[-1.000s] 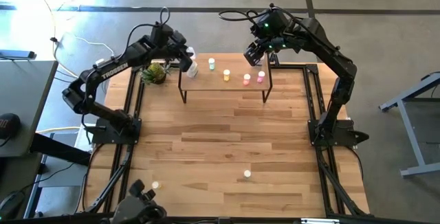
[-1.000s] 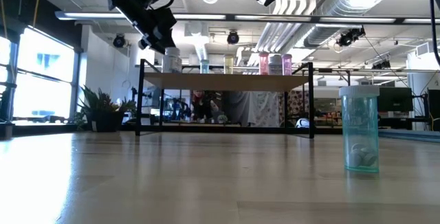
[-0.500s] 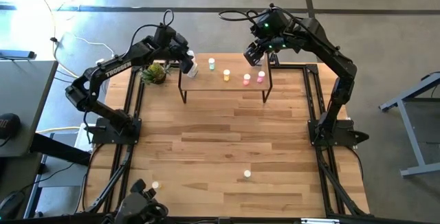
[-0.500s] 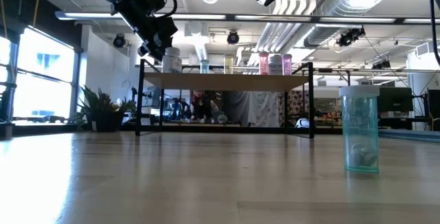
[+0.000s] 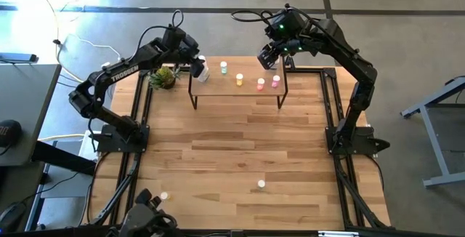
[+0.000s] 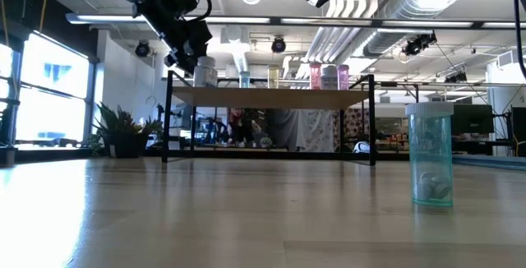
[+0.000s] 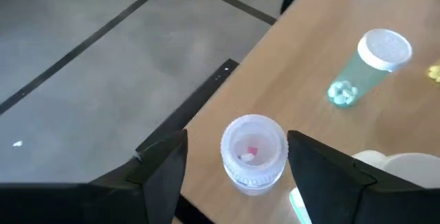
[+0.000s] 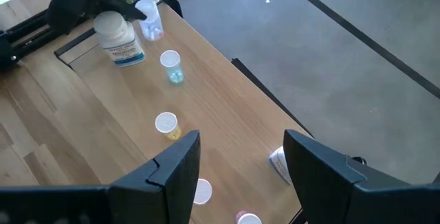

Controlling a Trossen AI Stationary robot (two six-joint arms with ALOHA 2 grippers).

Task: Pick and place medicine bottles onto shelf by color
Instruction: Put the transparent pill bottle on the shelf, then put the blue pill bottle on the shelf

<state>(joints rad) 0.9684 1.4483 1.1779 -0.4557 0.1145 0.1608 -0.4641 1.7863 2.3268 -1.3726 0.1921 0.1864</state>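
Left gripper (image 7: 237, 172) open, straddling clear bottle (image 7: 253, 152) at shelf (image 5: 236, 90) upper-left corner, not clamped. Likely light, rigid, slick plastic; grip mid-body. Right gripper (image 8: 240, 162) open, empty.

Bottles (image 6: 273, 76) atop shelf (image 6: 271, 97)

matt light-wood shelf (image 5: 236, 89), clear plastic bottles (image 7: 253, 152)
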